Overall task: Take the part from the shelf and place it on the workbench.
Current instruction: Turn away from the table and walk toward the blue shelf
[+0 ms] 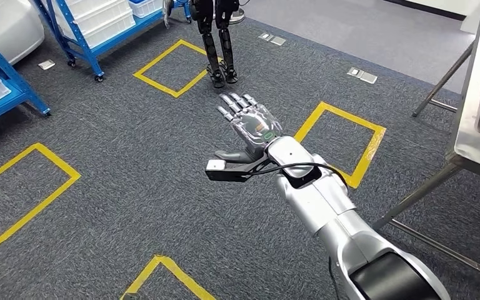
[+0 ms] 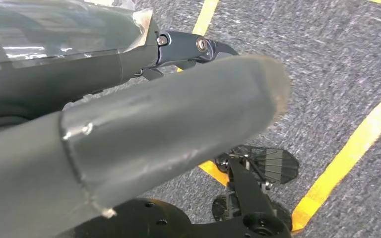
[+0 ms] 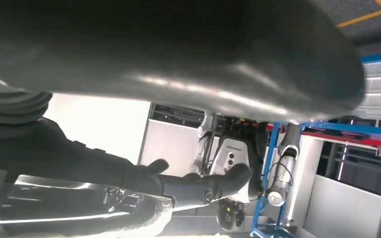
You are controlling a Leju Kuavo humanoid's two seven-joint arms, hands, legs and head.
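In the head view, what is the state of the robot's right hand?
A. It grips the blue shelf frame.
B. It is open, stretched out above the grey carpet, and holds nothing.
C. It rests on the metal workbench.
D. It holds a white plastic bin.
B: the right hand is stretched out with its fingers apart and nothing in it, above the grey carpet floor marked with yellow tape squares.

Right hand (image 1: 254, 125) outstretched (empty), fingers (image 1: 234, 105) spread
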